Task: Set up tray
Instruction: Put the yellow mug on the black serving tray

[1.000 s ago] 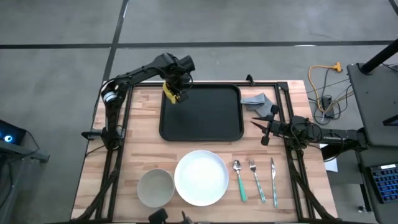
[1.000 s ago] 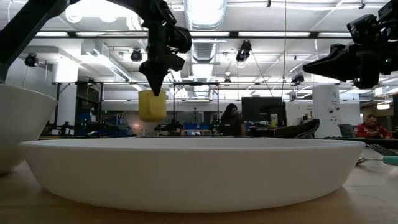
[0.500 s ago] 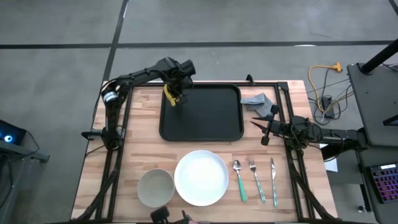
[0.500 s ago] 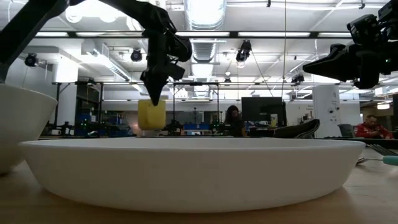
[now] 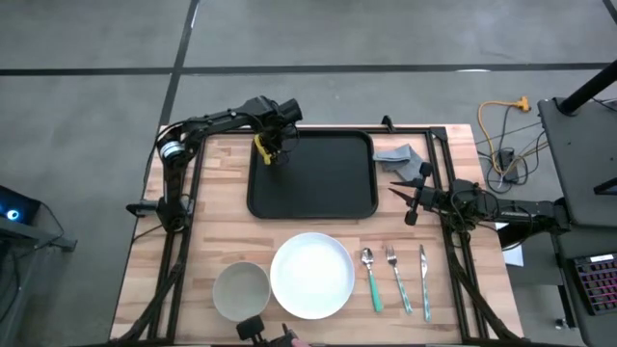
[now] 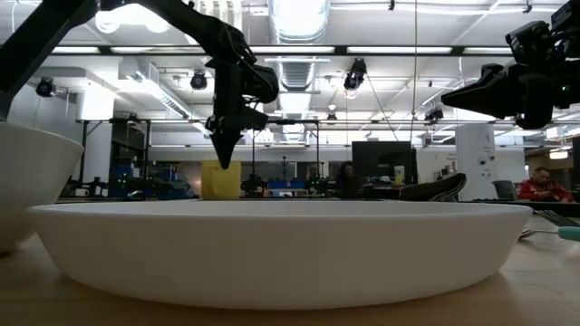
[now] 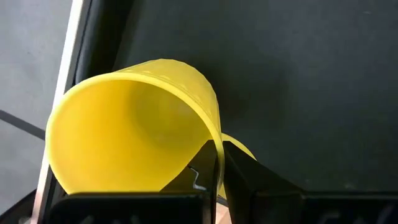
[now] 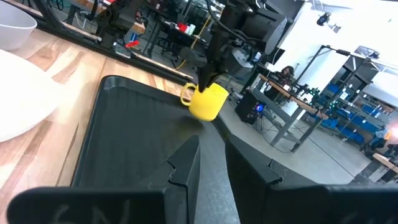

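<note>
Currently logged: left gripper (image 5: 271,152) was clamped on the rim of a yellow mug (image 5: 262,148), held at the far left corner of the black tray (image 5: 318,188). Right gripper (image 5: 397,194) waited just beyond the tray's right edge, fingers nearly together, empty. Nearer stood a white plate (image 5: 311,275), bowl (image 5: 240,290), spoon (image 5: 371,280), fork (image 5: 397,278) and knife (image 5: 423,280).
</note>
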Motion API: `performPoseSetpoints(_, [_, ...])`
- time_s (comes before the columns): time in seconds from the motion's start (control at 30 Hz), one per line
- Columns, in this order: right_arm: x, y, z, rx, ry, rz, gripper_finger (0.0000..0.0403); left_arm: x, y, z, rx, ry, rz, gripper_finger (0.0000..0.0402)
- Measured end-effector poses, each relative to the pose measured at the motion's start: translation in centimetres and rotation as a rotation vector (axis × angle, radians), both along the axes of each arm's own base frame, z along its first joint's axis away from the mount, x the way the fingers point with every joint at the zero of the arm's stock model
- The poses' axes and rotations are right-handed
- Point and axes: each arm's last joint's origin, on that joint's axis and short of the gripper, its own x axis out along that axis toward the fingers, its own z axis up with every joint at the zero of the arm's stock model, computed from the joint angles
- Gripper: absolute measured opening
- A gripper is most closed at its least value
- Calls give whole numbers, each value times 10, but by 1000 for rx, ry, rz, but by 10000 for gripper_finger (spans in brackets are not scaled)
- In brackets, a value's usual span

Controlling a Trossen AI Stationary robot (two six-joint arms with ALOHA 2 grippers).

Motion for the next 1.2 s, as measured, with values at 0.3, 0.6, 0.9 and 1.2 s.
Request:
performPoseSetpoints(0.3, [0,0,0,0,0,-1,68,-5,10,1,20,-12,20,0])
performPoseSetpoints(0.6, [0,0,0,0,0,-1,68,-8,14,1,19,-10,27,0])
performPoseSetpoints(0.9, [0,0,0,1,-1,0,68,-8,15,1,22,-13,9,0])
performPoseSetpoints(1.2, [0,0,0,1,-1,0,68,-9,17,1,23,-13,8,0])
